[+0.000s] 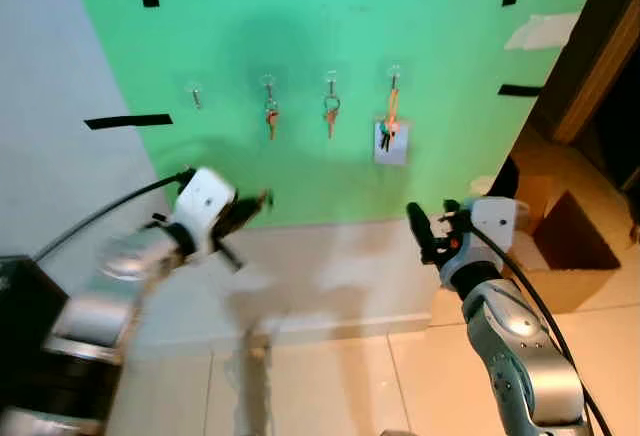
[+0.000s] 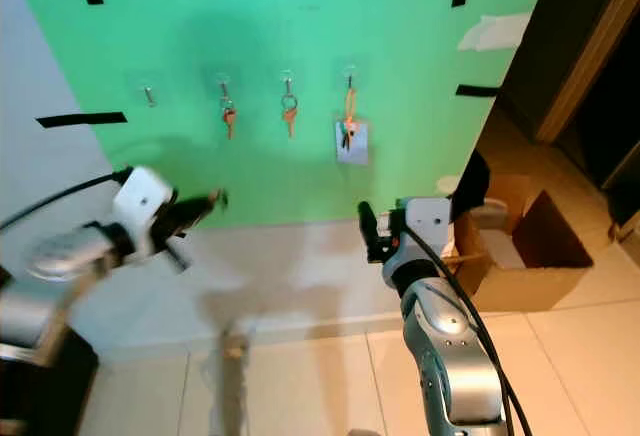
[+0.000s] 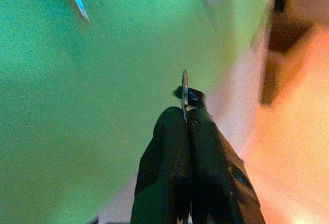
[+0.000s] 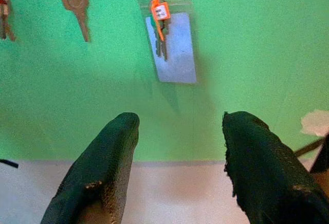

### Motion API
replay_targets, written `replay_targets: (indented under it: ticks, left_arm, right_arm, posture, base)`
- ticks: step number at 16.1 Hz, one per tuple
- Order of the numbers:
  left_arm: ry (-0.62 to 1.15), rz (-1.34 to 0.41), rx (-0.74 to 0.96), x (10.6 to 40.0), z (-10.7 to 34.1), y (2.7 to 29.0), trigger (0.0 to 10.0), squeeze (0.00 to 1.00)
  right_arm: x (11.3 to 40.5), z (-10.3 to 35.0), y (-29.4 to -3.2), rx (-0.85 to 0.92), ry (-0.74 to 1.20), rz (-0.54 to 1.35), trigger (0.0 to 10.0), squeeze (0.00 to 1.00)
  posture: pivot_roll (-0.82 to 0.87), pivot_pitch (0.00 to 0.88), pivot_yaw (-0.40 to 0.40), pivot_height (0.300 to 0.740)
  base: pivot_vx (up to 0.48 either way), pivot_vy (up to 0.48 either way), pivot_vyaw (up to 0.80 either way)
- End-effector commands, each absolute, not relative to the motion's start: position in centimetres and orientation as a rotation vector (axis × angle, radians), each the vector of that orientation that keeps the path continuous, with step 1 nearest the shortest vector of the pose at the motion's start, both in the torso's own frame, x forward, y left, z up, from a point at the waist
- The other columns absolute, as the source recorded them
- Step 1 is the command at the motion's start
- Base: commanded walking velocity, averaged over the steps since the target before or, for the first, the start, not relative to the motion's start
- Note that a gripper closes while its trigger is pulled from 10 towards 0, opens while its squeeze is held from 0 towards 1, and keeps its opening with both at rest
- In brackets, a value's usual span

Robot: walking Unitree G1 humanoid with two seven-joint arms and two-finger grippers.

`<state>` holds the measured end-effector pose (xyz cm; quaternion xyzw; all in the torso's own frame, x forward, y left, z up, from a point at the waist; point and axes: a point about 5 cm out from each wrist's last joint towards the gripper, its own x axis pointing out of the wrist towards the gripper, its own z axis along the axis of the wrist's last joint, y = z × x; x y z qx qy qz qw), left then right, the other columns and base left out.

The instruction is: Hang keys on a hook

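At the lower left of the head views, the left arm point(image 1: 110, 286) is a run of silver, rounded metal segments ending in a white, boxy wrist block point(image 1: 203, 204). A black cable point(image 1: 100, 216) arcs out from that block toward the left edge. The left gripper point(image 3: 186, 124) has long, matte black fingers. At the lower right, the right arm point(image 1: 520, 351) is glossy silver, with a white wrist housing point(image 1: 492, 218), a small red spot and a black cable point(image 1: 545, 316). The right gripper point(image 4: 177, 126) has textured black fingers.
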<state>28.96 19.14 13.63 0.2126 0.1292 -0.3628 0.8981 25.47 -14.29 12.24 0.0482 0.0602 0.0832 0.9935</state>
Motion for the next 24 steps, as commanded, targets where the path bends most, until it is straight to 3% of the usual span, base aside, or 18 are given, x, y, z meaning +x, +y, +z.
replay_targets:
  ticks: [1, 3, 6, 8, 10, 15, 16, 17, 22, 24]
  left_arm:
    - [0.361, -0.843, 0.566, 28.7, 13.2, 19.4, 10.0, 0.0]
    - [0.603, -0.904, 0.785, 28.2, 12.2, 22.8, 10.0, 0.0]
    - [0.514, -0.897, 0.649, 29.6, 14.3, 21.8, 10.0, 0.0]
    - [0.309, -0.997, 0.476, 30.1, 17.2, 19.5, 10.0, 0.0]
    - [0.243, -1.064, 0.384, 30.3, 18.9, 18.5, 10.0, 0.0]
    - [0.09, -1.123, 0.293, 30.7, 22.6, 17.8, 10.0, 0.0]
    - [0.06, -1.121, 0.285, 30.9, 23.2, 17.6, 10.0, 0.0]
    - [0.011, -1.115, 0.271, 31.2, 24.2, 17.4, 10.0, 0.0]
    - [-0.056, -1.104, 0.255, 31.7, 25.3, 16.6, 10.0, 0.0]
    - [-0.017, -1.036, 0.377, 31.9, 23.5, 16.6, 10.0, 0.0]
  right_arm:
    - [25.8, 12.7, -13.9, 0.085, 0.111, 0.209, 10.0, 0.0]
    - [25.9, 12.8, -13.6, 0.042, 0.113, 0.252, 10.0, 0.0]
    - [25.7, 12.9, -13.5, -0.014, 0.119, 0.308, 10.0, 0.0]
    - [25.5, 13.2, -13.2, -0.001, 0.11, 0.37, 10.0, 0.0]
    - [25.6, 13.7, -13.3, 0.022, 0.074, 0.351, 10.0, 0.0]
    - [25.8, 15.0, -13.2, 0.127, -0.021, 0.342, 10.0, 0.03]
    - [25.8, 15.1, -13.2, 0.141, -0.031, 0.347, 10.0, 0.79]
    - [25.8, 15.3, -13.2, 0.157, -0.045, 0.345, 10.0, 1.0]
    - [25.7, 15.3, -13.4, 0.153, -0.051, 0.325, 10.0, 1.0]
    - [25.7, 14.9, -13.6, 0.134, -0.035, 0.298, 10.0, 1.0]
  posture:
    - [-0.04, 0.0, 0.003, 0.74]
    - [-0.04, 0.0, 0.007, 0.74]
    - [-0.04, 0.0, 0.003, 0.74]
    - [-0.04, 0.0, 0.002, 0.74]
    - [-0.03, 0.0, -0.005, 0.74]
    - [-0.03, 0.0, -0.007, 0.74]
    - [-0.03, 0.0, -0.009, 0.74]
    - [-0.03, 0.0, -0.01, 0.74]
    - [-0.04, 0.0, -0.005, 0.74]
    - [-0.04, 0.0, -0.005, 0.74]
  base:
    - [0.0, 0.0, 0.0]
    - [0.0, 0.0, 0.0]
    - [0.0, 0.0, 0.0]
    - [0.0, 0.0, 0.0]
    - [0.0, 0.0, 0.0]
    - [0.0, 0.0, 0.0]
    - [0.0, 0.0, 0.0]
    - [0.0, 0.0, 0.0]
    - [0.0, 0.0, 0.0]
    - [0.0, 0.0, 0.0]
